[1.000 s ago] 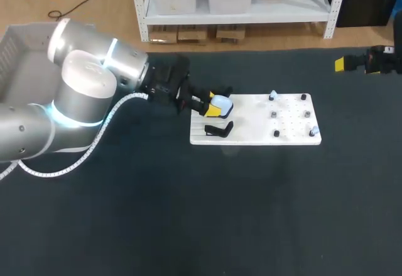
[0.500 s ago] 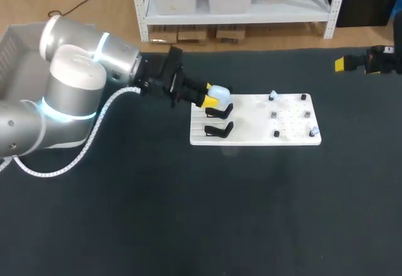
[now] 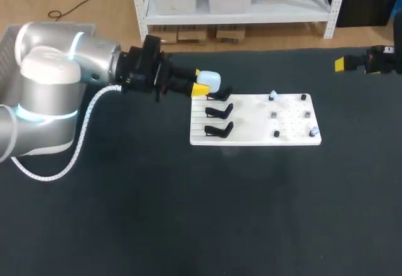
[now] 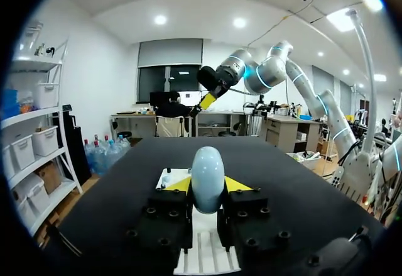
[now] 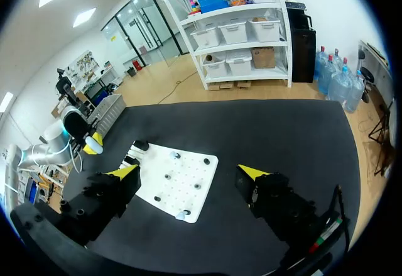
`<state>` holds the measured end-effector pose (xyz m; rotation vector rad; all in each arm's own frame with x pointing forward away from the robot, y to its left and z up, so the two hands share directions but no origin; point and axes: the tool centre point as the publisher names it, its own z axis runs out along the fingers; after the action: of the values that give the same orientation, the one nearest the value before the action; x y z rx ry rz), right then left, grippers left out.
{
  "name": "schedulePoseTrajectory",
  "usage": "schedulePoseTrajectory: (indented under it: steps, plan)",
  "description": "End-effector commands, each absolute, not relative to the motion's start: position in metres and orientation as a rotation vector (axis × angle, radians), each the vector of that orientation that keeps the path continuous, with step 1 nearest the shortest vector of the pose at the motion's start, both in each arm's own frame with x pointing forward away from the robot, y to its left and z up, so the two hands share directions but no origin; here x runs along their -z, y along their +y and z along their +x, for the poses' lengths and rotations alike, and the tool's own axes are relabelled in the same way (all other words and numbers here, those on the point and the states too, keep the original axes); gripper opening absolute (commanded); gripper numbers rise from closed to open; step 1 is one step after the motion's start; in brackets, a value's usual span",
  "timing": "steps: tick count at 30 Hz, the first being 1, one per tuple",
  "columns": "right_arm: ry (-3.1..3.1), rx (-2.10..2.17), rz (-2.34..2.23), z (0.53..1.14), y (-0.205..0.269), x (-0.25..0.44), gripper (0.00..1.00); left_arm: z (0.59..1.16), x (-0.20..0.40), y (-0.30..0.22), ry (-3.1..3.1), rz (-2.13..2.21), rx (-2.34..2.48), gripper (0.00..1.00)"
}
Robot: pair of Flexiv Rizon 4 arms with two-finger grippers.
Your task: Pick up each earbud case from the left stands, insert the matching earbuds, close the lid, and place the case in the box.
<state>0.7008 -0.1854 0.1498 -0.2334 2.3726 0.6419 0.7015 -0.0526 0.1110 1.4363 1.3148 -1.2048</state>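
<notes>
In the upper middle of the head view, the left tool (image 3: 202,86) is clamped on a pale blue earbud case (image 3: 210,80), with one yellow tip on each side of it. The case is near the far left corner of the white board (image 3: 251,125), clear of the two nearer black stands (image 3: 218,110). A third stand is partly hidden behind it, and I cannot tell if the case touches that one. In the left wrist view the case stands upright between the fingers (image 4: 178,185), which press it from both sides.

On the right part of the board, small dark pegs (image 3: 276,114) stand in rows, and pale earbuds (image 3: 273,94) sit on some of them. The board lies on the dark surface (image 3: 188,213).

The right tool (image 3: 340,64) is in the upper right of the frame, well apart from the board. In its own wrist view its two yellow tips are wide apart. The grey box (image 3: 9,43) is at the far left edge of the frame, behind the left arm (image 3: 63,81).
</notes>
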Motion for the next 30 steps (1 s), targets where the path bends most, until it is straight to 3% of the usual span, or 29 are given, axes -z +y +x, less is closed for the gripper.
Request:
schedulePoseTrajectory:
  steps: [1, 30]
  plan:
    - [2.373, -0.642, -0.234, 0.700, -0.186, -0.150, 1.00, 0.693, -0.113, -0.050, 1.340, 1.394, 1.152, 0.00]
    - [2.373, -0.642, -0.234, 0.700, -0.186, -0.150, 1.00, 0.686, -0.118, -0.060, 1.270, 1.356, 1.170, 0.00]
